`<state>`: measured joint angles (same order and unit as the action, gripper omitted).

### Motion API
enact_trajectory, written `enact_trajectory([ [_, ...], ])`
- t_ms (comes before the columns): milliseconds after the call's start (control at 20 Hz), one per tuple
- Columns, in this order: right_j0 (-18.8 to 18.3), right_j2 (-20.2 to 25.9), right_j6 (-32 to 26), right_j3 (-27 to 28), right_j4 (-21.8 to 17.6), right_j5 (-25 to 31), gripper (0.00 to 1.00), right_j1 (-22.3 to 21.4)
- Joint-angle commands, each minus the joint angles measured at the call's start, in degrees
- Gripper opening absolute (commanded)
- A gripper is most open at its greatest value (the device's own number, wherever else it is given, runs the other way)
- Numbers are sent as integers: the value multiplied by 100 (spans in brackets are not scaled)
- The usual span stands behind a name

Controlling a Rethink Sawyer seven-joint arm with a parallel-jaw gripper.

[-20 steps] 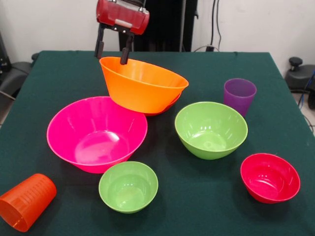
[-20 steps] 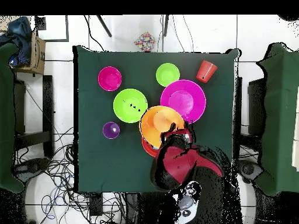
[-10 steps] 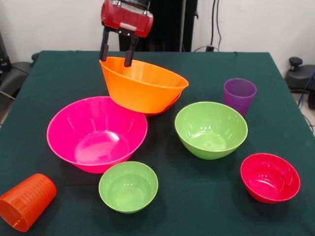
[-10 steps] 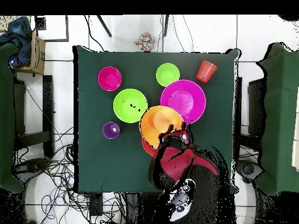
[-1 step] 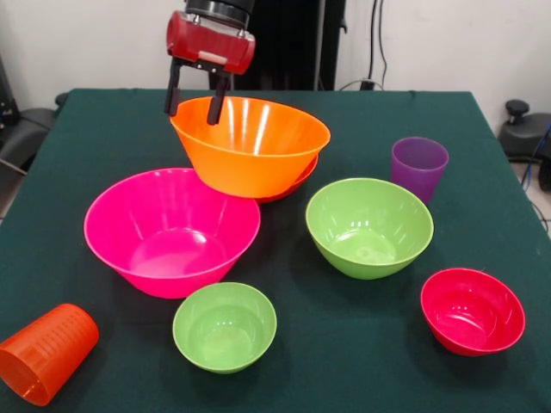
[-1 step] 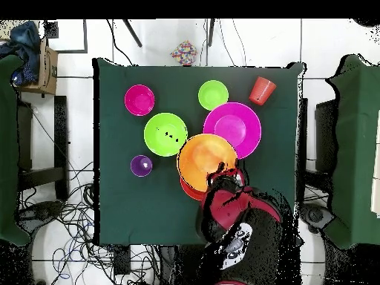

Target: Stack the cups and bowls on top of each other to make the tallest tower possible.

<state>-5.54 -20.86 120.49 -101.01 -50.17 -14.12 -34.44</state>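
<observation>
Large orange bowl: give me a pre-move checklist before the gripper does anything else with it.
1. Gripper astride the rim of the large orange bowl, one finger inside, one outside: ok.
2. Grip closed on the rim: no, the fingers are apart.
3. Orange bowl seated in the shallow red-orange bowl: not ok, it sits off-centre over that bowl's edge.
4. Orange bowl level: not ok, the gripper side sits higher.
5. Clearance from the large pink bowl: not ok, the rims overlap in both views.
6. Purple cup upright: ok; orange cup upright: not ok, it lies on its side.
</observation>
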Motion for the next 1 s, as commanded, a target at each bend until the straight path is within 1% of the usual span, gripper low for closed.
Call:
enact_trajectory([
  [50, 47, 268, 122, 323, 10, -208, 100, 459],
  [200, 37, 314, 142, 331, -22, -136, 100, 427],
  [350, 55, 259, 110, 343, -7, -220, 100, 483],
  [400, 119, 144, 79, 379, 103, -330, 100, 602],
  [550, 409, -288, -5, 562, 649, -679, 100, 1095],
  [850, 786, -869, -195, 760, 1502, -1261, 100, 1858],
  [1000, 905, -987, -186, 792, 1696, -1345, 100, 2020],
])
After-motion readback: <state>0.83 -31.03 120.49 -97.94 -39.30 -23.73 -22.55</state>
